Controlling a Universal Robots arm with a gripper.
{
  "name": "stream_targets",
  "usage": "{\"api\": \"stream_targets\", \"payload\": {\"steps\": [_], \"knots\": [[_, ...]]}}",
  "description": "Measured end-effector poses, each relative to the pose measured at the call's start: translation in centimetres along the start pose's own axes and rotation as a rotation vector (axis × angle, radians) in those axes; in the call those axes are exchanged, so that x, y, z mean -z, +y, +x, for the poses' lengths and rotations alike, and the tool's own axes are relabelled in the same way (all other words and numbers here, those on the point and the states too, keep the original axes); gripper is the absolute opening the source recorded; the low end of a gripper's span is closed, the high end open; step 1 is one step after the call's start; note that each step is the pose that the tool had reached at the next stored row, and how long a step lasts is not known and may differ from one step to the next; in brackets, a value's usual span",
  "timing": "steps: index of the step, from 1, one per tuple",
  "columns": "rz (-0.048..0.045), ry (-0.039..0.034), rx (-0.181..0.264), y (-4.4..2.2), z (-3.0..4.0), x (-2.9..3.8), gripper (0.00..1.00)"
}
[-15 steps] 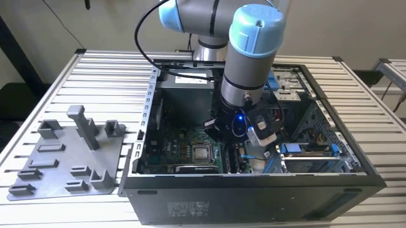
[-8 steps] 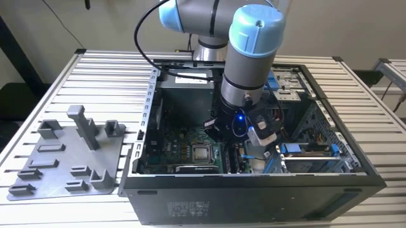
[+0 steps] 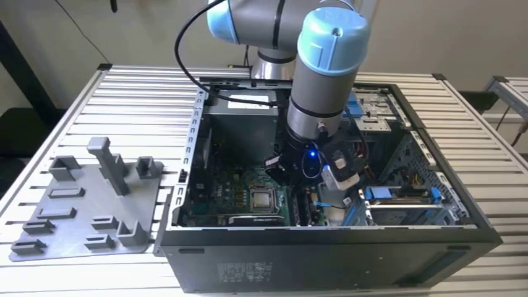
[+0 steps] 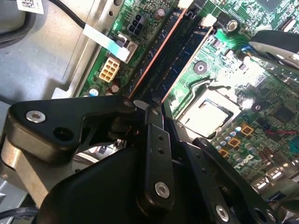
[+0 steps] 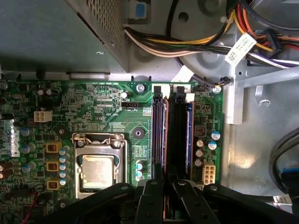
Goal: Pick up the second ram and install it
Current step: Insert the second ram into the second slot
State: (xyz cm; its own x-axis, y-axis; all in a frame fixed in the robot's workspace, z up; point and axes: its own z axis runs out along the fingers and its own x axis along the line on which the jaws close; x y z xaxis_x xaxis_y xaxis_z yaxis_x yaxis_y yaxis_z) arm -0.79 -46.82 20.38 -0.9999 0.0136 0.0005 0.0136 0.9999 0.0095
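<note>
Ram number two, the second ram (image 5: 161,135), stands on edge in its motherboard slot (image 5: 176,135), its near end between the gripper (image 5: 163,183) fingers (image 4: 153,135), which seem pressed on it. Uneven pressing could leave one end unseated. The exterior view alone shows the grey holder plate (image 3: 83,210) outside the case (image 3: 330,260).

Grey tubular arm (image 3: 318,93), light-blue joint caps, black end effector (image 4: 148,106).

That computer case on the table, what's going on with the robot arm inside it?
The arm has reached down into the open computer case, with its gripper right over the motherboard's memory slots. Two RAM sticks stand side by side in the slots; the second ram is in the one nearer the processor socket. The grey holder plate sits beside the case.
</note>
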Motion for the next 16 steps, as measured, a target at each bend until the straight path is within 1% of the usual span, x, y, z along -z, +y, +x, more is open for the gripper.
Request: {"api": "stream_targets", "payload": {"steps": [5,7,10,15,16], "knots": [[0.0018,0.0003,-0.010,0.00,-0.01,-0.08,0.14],[-0.0014,0.0003,-0.011,-0.03,0.00,-0.09,0.14],[-0.0094,0.0004,-0.011,-0.11,0.01,-0.01,0.14],[-0.0125,0.0000,-0.011,-0.08,0.01,0.14,0.14],[-0.0147,-0.0004,-0.011,-0.03,0.00,0.22,0.14]]}}
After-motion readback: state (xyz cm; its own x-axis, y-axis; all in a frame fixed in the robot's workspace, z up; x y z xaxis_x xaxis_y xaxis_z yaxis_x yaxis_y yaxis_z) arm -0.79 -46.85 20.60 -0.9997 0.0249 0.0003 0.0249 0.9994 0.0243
